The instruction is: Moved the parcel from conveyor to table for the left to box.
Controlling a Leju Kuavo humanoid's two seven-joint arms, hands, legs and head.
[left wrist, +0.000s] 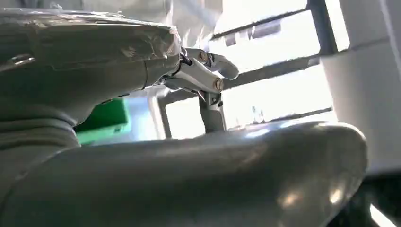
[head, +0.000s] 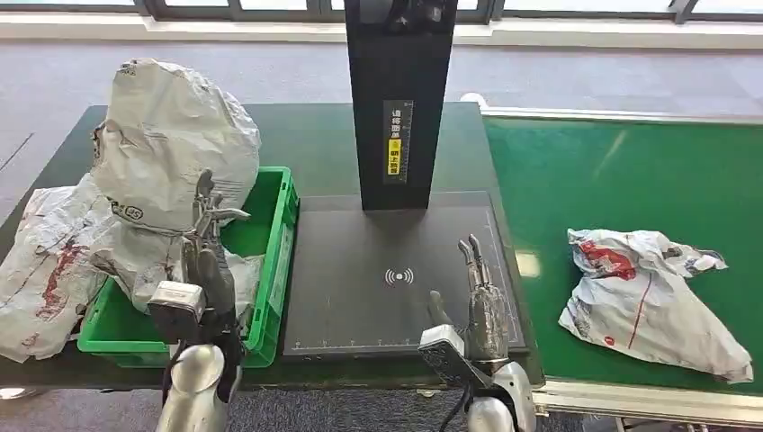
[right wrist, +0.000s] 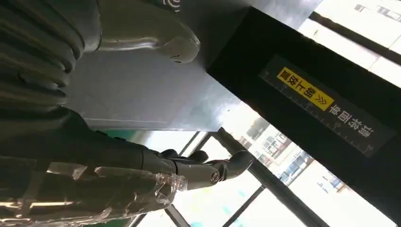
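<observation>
On green belt, crinkled plastic parcel (head: 650, 299)

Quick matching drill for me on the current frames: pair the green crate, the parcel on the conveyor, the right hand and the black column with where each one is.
Things:
1. green crate
2. parcel
3. right hand
4. black column

Places:
A. over the dark scanner pad
B. standing at the pad's far edge
C. on the green conveyor belt
D. left of the pad, with crumpled bags in and beside it

Pairs: 1-D, 2-C, 3-A, 4-B
</observation>
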